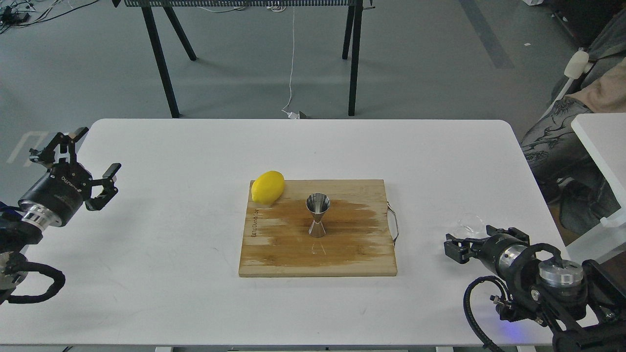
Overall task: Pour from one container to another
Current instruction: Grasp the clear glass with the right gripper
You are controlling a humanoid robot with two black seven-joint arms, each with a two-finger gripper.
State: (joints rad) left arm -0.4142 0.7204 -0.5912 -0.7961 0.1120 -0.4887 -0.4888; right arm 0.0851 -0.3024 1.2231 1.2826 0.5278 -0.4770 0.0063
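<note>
1 steel jigger (pixel 318 215) standing upright mid-frame on 1 wooden board (pixel 318 254) | 1 lemon (pixel 267 187) sitting at board's upper-left corner | 1 clear glass cup (pixel 470 225) lying lower right, just beside right gripper (pixel 452 248), finger state unclear | left gripper (pixel 93 168) hovering far left, fingers spread, empty

left hand (pixel 90 168) | wrist lettering, perhaps "Robotiq" | cutting board (pixel 274 254) | engraving unreadable

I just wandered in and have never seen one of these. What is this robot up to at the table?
It is set up to pour from a small clear glass cup into the metal jigger, which stands upright on a damp wooden board beside a lemon. The right gripper is next to the cup; whether it holds it is unclear. The left gripper hangs open and empty at the table's left edge.
</note>
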